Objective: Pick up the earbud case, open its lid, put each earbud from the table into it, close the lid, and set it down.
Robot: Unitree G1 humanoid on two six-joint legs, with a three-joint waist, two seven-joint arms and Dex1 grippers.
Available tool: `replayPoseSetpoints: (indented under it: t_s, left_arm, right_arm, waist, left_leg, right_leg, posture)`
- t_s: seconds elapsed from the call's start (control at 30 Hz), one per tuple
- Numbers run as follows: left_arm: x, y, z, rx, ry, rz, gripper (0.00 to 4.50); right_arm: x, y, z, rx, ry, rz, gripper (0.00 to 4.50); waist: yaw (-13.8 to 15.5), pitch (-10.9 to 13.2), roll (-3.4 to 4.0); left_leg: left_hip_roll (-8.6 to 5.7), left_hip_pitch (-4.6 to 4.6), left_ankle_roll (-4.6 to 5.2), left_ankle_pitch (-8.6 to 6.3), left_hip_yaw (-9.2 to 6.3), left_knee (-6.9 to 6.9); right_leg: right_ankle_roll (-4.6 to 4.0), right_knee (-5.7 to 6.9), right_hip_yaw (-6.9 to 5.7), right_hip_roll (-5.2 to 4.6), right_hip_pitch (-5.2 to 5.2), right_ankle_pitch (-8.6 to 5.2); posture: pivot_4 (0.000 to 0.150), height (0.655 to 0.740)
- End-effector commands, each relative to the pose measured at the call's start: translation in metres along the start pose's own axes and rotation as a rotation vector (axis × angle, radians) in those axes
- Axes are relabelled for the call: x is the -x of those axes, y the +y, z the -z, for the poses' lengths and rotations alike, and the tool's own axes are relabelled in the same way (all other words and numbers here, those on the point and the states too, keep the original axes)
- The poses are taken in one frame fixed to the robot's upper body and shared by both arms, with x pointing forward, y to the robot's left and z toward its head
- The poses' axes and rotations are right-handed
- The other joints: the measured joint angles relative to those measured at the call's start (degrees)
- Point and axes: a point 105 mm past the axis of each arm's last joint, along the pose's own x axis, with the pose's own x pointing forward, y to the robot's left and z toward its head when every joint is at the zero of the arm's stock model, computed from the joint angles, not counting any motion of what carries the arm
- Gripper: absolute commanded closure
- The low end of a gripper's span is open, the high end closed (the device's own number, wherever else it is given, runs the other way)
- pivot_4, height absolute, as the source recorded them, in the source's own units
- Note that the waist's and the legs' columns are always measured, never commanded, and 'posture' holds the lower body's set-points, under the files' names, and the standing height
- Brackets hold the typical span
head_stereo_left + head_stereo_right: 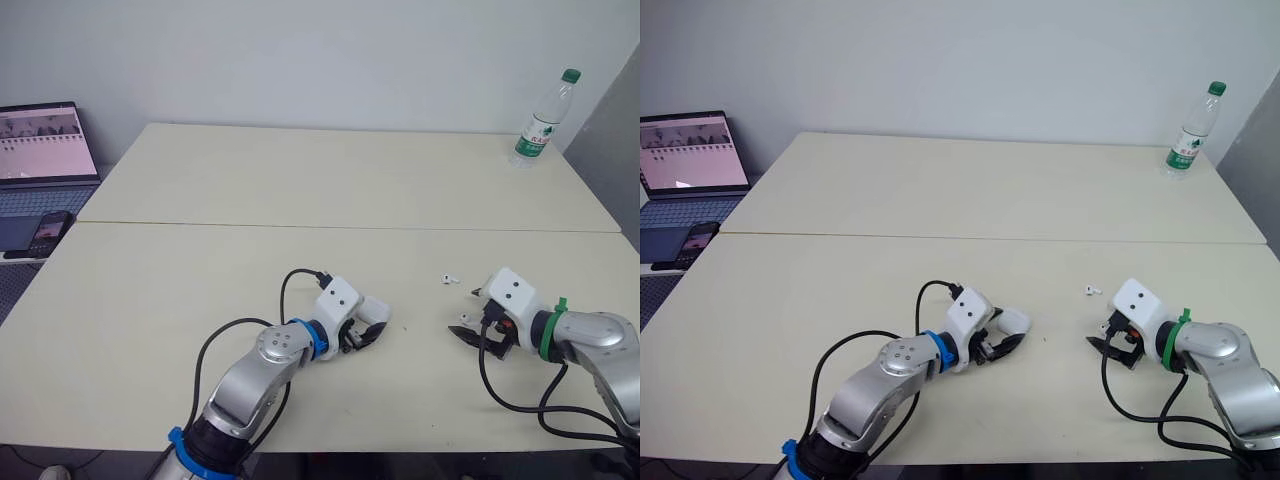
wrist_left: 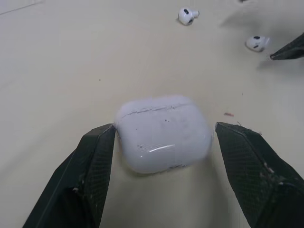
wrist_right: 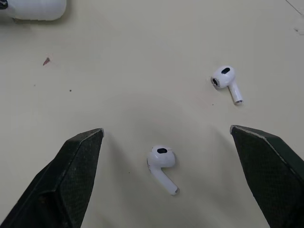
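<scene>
Barely begun: the case (image 2: 163,133) lies shut on the bench (image 1: 300,180) between the wide left jaws, now gripped. Right of the case, one earbud (image 3: 161,164) lies between the wide right jaws, with the second earbud (image 3: 224,81) nearby. Lifting, opening, loading and closing all remain.

Pale bench (image 1: 300,180) of two tops, joined along a seam. Near the front, a white case (image 2: 164,133), lid shut. To its right, one earbud (image 3: 161,159), second earbud (image 3: 224,80) nearby. Bottle (image 1: 541,120) upright at far right corner.

text: none legible | bottle label (image 1: 534,136): unreadable | laptop screen (image 1: 45,142): unreadable
</scene>
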Motion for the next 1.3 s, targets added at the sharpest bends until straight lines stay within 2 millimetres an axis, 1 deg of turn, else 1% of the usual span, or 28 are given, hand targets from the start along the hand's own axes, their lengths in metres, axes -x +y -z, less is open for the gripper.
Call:
replayPoseSetpoints:
  t_s: [0.03, 0.13, 0.27, 0.47, 0.73, 0.77, 0.9, 1.0, 1.13, 1.2, 1.3]
  left_arm:
    - [-0.005, -0.007, -0.015, -0.005, -0.063, -0.015, 0.99]
    - [-0.009, -0.010, -0.014, 0.005, -0.047, -0.035, 0.99]
    - [-0.012, -0.008, -0.006, 0.037, 0.024, -0.101, 0.99]
    - [-0.004, -0.008, 0.011, 0.102, 0.131, -0.134, 0.99]
    - [-0.006, -0.002, 0.015, 0.121, 0.146, -0.147, 0.99]
    - [-0.007, -0.001, 0.014, 0.126, 0.140, -0.152, 0.99]
    - [-0.009, 0.005, 0.010, 0.109, 0.110, -0.168, 1.75]
    - [-0.009, 0.003, 0.010, 0.098, 0.102, -0.136, 1.75]
    - [-0.009, 0.001, 0.006, 0.089, 0.060, -0.112, 1.75]
    - [-0.010, 0.003, -0.004, 0.082, -0.009, -0.102, 1.75]
    - [-0.010, 0.008, -0.031, 0.063, -0.189, -0.085, 1.75]
  right_arm:
    - [0.012, -0.003, -0.008, 0.023, -0.021, 0.034, 0.00]
    - [0.015, -0.001, -0.005, 0.017, -0.011, 0.035, 0.00]
    - [0.019, -0.001, -0.002, 0.008, 0.001, 0.044, 0.00]
    - [0.022, 0.002, -0.001, -0.001, 0.006, 0.041, 0.00]
    - [0.020, 0.003, -0.001, -0.008, 0.004, 0.046, 0.00]
    - [0.021, 0.003, -0.001, -0.008, 0.004, 0.047, 0.00]
    - [0.023, 0.004, -0.001, -0.015, -0.004, 0.047, 0.00]
    - [0.024, 0.007, -0.001, -0.042, -0.009, 0.033, 0.00]
    - [0.025, 0.011, -0.011, -0.081, -0.071, 0.003, 0.00]
    - [0.025, 0.010, -0.019, -0.140, -0.119, 0.002, 0.00]
    - [0.025, 0.009, -0.037, -0.343, -0.235, -0.029, 0.00]
  waist:
    - [0.0, 0.0, 0.00]
    - [0.0, 0.0, 0.01]
    - [0.0, 0.0, 0.00]
    - [-0.1, 0.0, 0.01]
    - [-0.1, 0.0, 0.02]
    - [-0.1, 0.0, 0.02]
    - [0.0, 0.0, 0.02]
    - [0.0, 0.0, 0.02]
    - [0.0, 0.0, 0.02]
    - [0.0, 0.0, 0.01]
    - [-0.1, 0.0, -0.01]
  left_leg:
    - [0.00, -0.01, 0.00, 0.00, -0.01, 0.00]
    - [0.00, -0.01, 0.00, 0.00, -0.02, -0.01]
    - [0.00, 0.03, 0.00, 0.00, -0.03, 0.00]
    - [0.00, 0.03, 0.00, 0.00, -0.04, -0.01]
    - [0.01, 0.13, 0.00, 0.00, -0.03, -0.01]
    - [0.01, 0.13, 0.00, 0.00, -0.04, -0.01]
    - [0.00, 0.13, 0.00, 0.00, -0.04, 0.00]
    - [-0.01, 0.13, 0.00, 0.00, -0.03, 0.00]
    - [-0.01, 0.13, 0.00, 0.00, -0.04, 0.00]
    - [-0.01, 0.12, 0.00, 0.00, -0.04, 0.00]
    - [0.01, 0.12, 0.00, 0.00, -0.03, 0.00]
  right_leg:
    - [0.00, 0.00, 0.00, 0.00, 0.00, 0.00]
    - [0.00, -0.01, 0.00, 0.00, 0.00, 0.00]
    - [0.09, 0.00, 0.00, 0.01, 0.04, -0.05]
    - [0.11, 0.00, -0.01, 0.03, 0.03, -0.06]
    - [0.12, 0.00, 0.00, 0.04, 0.11, -0.07]
    - [0.12, 0.00, 0.00, 0.04, 0.11, -0.07]
    - [0.13, 0.00, 0.00, 0.03, 0.13, -0.07]
    - [0.13, 0.00, 0.00, 0.03, 0.14, -0.06]
    - [0.13, 0.00, -0.01, 0.03, 0.14, -0.07]
    - [0.13, -0.01, -0.01, 0.03, 0.14, -0.07]
    - [0.13, -0.01, 0.00, 0.03, 0.14, -0.06]
  posture:
    - [0.150, 0.7362]
    - [0.150, 0.7362]
    - [0.150, 0.7362]
    - [0.150, 0.7362]
    - [0.150, 0.7362]
    - [0.150, 0.7362]
    - [0.150, 0.7362]
    - [0.150, 0.7362]
    - [0.150, 0.7362]
    - [0.150, 0.7362]
    - [0.150, 0.7362]
